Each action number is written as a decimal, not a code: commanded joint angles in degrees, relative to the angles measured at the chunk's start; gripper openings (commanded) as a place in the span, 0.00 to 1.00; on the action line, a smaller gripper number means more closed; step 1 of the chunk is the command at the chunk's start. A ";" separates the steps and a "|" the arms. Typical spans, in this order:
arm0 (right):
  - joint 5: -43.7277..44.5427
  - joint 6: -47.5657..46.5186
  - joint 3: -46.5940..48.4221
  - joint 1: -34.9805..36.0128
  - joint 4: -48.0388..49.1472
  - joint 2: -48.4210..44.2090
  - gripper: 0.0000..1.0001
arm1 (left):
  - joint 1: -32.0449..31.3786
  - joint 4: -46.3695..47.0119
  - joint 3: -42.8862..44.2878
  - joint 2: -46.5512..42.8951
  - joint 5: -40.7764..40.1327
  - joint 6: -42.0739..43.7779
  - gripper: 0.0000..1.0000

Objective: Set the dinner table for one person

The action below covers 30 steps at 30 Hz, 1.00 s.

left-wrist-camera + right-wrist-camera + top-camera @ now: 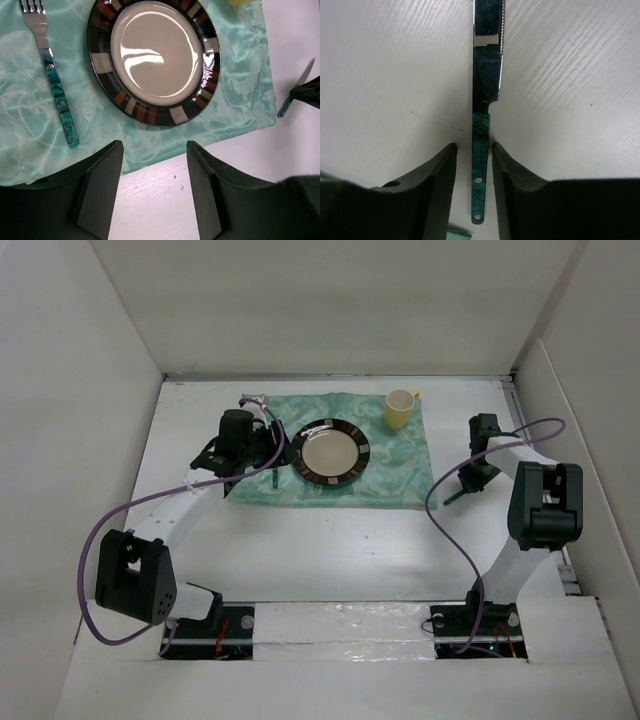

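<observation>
A dark-rimmed plate (330, 452) (155, 55) lies on a sea-green cloth (400, 475) (240, 90) spread on the white dinner table (330, 550). A green-handled fork (55, 80) rests on the cloth left of the plate. A yellow cup (401, 408) stands at the cloth's far right corner. My left gripper (152, 190) (255, 455) hangs open over the cloth's left part, holding nothing. A green-handled knife (487, 75) (455, 497) (297, 92) lies on the table right of the cloth. My right gripper (473, 150) (468, 480) straddles its handle, closing, with a gap on each side.
White walls enclose the table on the left, far and right sides. The right arm's purple cable (440, 510) loops over the table near the cloth's right edge. The left arm's cable (100, 540) hangs at the left.
</observation>
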 commanded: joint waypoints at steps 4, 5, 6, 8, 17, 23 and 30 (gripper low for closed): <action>1.53 -1.43 1.08 0.07 -0.03 -0.36 0.00 | 0.20 -0.01 -1.14 -5.76 -1.22 -0.64 0.50; 2.58 -1.34 1.52 0.07 0.05 -3.15 0.00 | 0.20 -0.27 -1.06 -6.21 -1.31 -0.64 0.50; 2.77 -1.34 2.13 0.07 -0.21 -4.83 0.00 | 0.20 -0.45 -0.79 -6.56 -1.40 -0.73 0.50; 3.47 -1.78 5.71 0.68 -0.73 -8.79 0.00 | 0.20 -1.50 -0.09 -7.61 -1.31 -0.73 0.51; -10.82 -18.56 17.77 18.60 7.54 -22.78 0.00 | 0.20 -7.56 7.11 -12.80 -4.91 -0.11 0.51; -20.41 -25.42 17.96 27.05 5.07 -16.04 0.00 | 0.20 -12.75 8.18 -15.96 -8.52 2.43 0.52; -21.93 -27.27 18.39 26.36 6.03 -5.23 0.00 | 0.81 -16.01 5.46 -18.95 -9.05 1.65 0.52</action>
